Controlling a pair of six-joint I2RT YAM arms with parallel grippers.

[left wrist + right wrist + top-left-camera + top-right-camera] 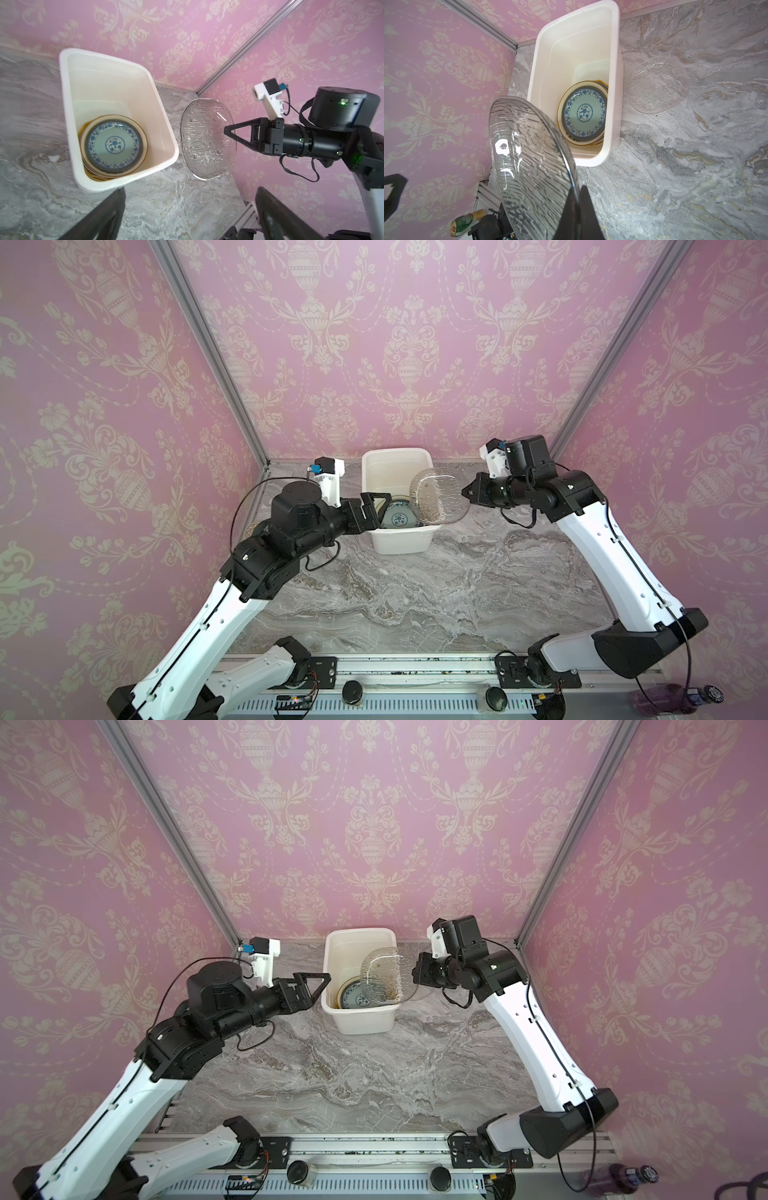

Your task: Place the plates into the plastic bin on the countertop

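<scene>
A: At the right arm's tip, what's the state?
B: Right end effector (465,493) clamped hard on the edge of a glass plate (438,499). Right wrist view: both fingers (588,218) pinch the rim, one per face.
A: Plate attitude?
B: On edge, steeply tilted, up off the surface (415,593). In both top views it overlaps the right rim of the bin (399,452). Left wrist view puts it just outside that rim, not inside. Rim contact: cannot tell.
A: Left arm?
B: Left end effector (379,511) spread wide, nothing in it. Sits at the bin's left rim, tips toward the bin. Contact with the rim: cannot tell.
A: Bin contents?
B: Stack (395,519) of plates lying flat on the bottom, at the near end. Blue plate (113,144) on top: blue floral border, blue medallion, pale centre. Cream and brownish rims show beneath it. Count unreadable.
A: Anything outside the bin?
B: Second glass plate (658,85) flat on the surface, just beside the bin's right wall, ribbed like the held one. Touching that wall or not: cannot tell.
A: Bin itself?
B: White, upright, at the far middle of the surface, close to the back wall (411,364). Wall is pink with a cream damask print.
</scene>
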